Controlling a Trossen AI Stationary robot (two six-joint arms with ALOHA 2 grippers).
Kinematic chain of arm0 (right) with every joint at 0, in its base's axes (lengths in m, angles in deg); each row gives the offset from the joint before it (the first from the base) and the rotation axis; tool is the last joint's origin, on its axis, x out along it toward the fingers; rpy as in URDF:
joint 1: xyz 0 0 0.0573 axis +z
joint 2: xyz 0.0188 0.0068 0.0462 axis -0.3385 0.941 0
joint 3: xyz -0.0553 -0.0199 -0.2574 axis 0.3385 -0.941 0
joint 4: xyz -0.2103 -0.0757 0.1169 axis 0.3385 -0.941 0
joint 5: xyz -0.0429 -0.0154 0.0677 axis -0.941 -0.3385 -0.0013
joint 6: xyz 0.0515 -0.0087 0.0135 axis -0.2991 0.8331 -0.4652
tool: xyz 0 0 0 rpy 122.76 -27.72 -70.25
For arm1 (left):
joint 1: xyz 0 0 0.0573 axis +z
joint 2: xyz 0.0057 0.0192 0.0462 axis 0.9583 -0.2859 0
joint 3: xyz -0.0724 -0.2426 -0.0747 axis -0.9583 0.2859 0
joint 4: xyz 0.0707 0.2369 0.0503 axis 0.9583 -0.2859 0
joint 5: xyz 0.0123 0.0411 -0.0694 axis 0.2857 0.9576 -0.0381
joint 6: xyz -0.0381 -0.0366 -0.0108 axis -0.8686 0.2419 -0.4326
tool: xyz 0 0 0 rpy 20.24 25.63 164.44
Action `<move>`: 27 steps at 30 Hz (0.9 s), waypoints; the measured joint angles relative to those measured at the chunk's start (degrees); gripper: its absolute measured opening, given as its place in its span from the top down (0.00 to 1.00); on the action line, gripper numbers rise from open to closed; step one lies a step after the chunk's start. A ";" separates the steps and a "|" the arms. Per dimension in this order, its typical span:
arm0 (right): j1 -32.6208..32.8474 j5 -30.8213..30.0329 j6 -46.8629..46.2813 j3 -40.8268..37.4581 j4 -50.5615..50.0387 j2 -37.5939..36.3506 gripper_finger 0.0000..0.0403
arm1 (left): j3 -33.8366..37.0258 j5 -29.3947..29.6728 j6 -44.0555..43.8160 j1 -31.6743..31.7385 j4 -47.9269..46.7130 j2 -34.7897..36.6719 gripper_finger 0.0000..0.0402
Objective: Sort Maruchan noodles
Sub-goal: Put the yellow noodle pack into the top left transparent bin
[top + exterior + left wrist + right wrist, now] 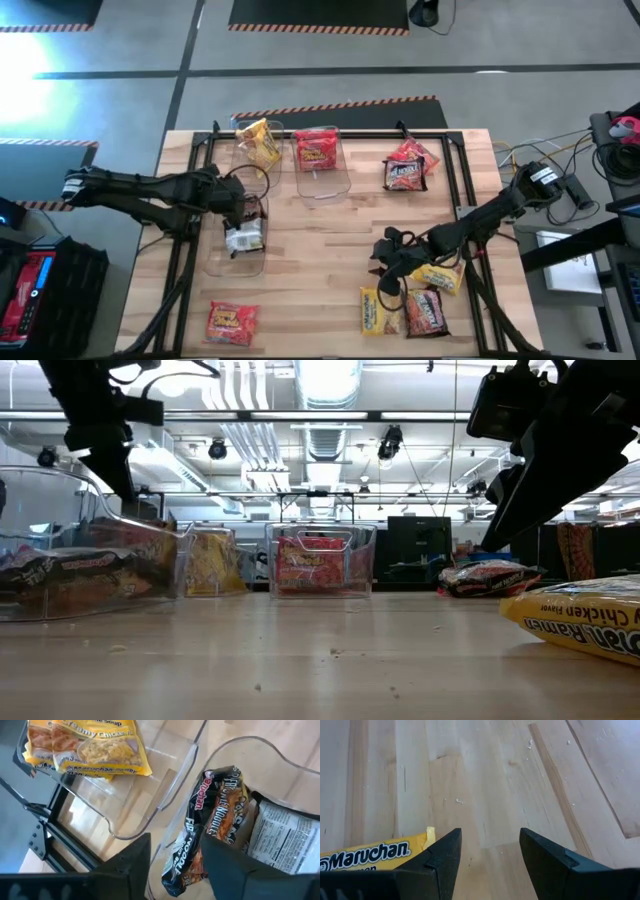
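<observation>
Table [330, 240]: my work surface, wood, with packets in bins and packets loose.

Bins, three clear ones. Near-left bin [215, 262]: two dark packets inside, one showing its silvery back [243, 238], the other [210, 827] standing on edge below the fingers of my left gripper [240, 205]. Those fingers are opening and empty, well above the packet; I judge it is already released. Far-left bin [240, 150]: yellow packets [258, 143]. Middle bin [322, 182]: red-orange packet [318, 148].

Sorted so far, by my count: about four packets, each colour in its own bin.

Loose packets, left to do:
- Far right, a small heap of red and dark packets [408, 166].
- Near right, a yellow packet [377, 310], a dark-red one [425, 312] just beside it, and another yellow one [440, 277] partly under my right arm.
- Near left, a lone red-orange packet [232, 322].

Right gripper [392, 268]: fingers apart, holding nothing, hanging over bare wood beside the yellow packet's edge [375, 854].

Judgement: a little under half done.
</observation>
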 joint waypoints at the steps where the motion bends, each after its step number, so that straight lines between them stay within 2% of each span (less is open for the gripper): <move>1: 0.01 0.00 -0.03 0.00 -0.01 0.01 0.52 | -0.10 0.00 -0.04 0.00 -0.03 -0.07 0.59; 4: 0.01 0.00 0.02 0.00 -0.01 0.01 0.52 | -0.63 0.28 -0.36 -0.04 -0.20 -0.22 0.54; 7: 0.00 0.00 0.08 0.00 -0.02 0.02 0.52 | -1.91 2.92 -3.08 -0.04 0.25 -0.24 0.51; 10: 0.01 0.02 -0.50 0.00 0.01 0.00 0.52 | -3.56 3.50 -7.32 -0.13 6.07 -0.02 0.49; 13: 0.02 0.04 -3.40 0.00 0.01 0.01 0.52 | -3.03 3.13 -8.37 -2.21 21.03 0.10 0.50; 19: 0.15 0.29 -9.15 0.03 0.20 -0.01 0.52 | 2.94 2.89 1.18 -9.84 57.57 -3.90 0.52; 24: 0.78 3.30 -12.55 0.87 -0.37 -0.46 0.52 | 8.90 3.24 10.52 -16.39 88.15 -12.71 0.52; 27: 2.17 3.69 -15.06 2.25 -1.15 -0.48 0.52 | 9.79 3.91 12.61 -18.15 99.75 -19.57 0.52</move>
